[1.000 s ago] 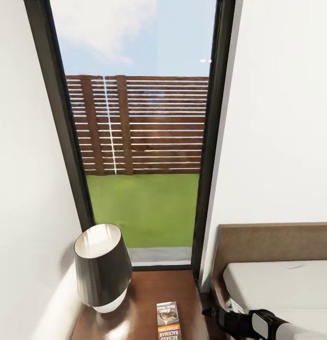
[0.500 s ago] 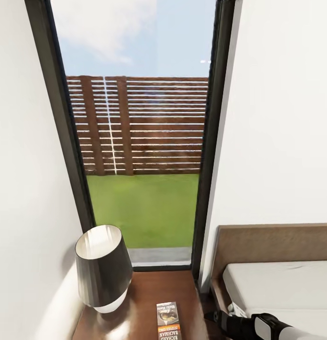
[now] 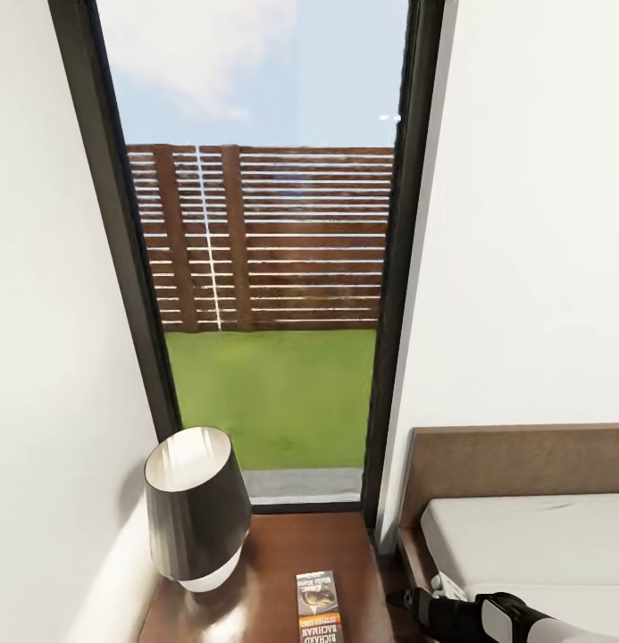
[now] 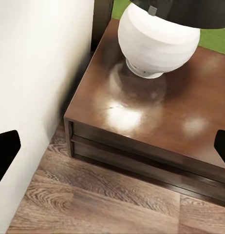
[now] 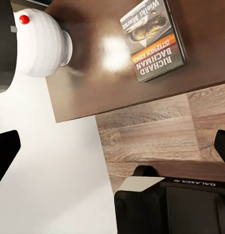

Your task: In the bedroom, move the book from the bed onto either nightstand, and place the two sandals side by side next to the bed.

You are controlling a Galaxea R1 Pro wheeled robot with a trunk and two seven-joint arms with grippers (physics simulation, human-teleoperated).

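The nightstand [image 3: 273, 554] was glossy dark reddish-brown; near its front edge lay the book [image 3: 319, 606], dark-covered with white lettering on an orange-red band. The lamp [image 3: 195, 509] had a black shade, pale inside, a white ribbed base, and what looked like a small red dot. The mattress [image 3: 532, 549] was light grey, the headboard [image 3: 514, 460] brown, the floor [image 4: 93, 195] brown wood-grain. Outside were green grass and a brown slatted fence.

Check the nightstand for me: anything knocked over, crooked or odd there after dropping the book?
Nothing stands out. The book lies flat and face up on the nightstand, fully on its top near the front edge, apart from the lamp, which stands upright. Both grippers look open and hold nothing.
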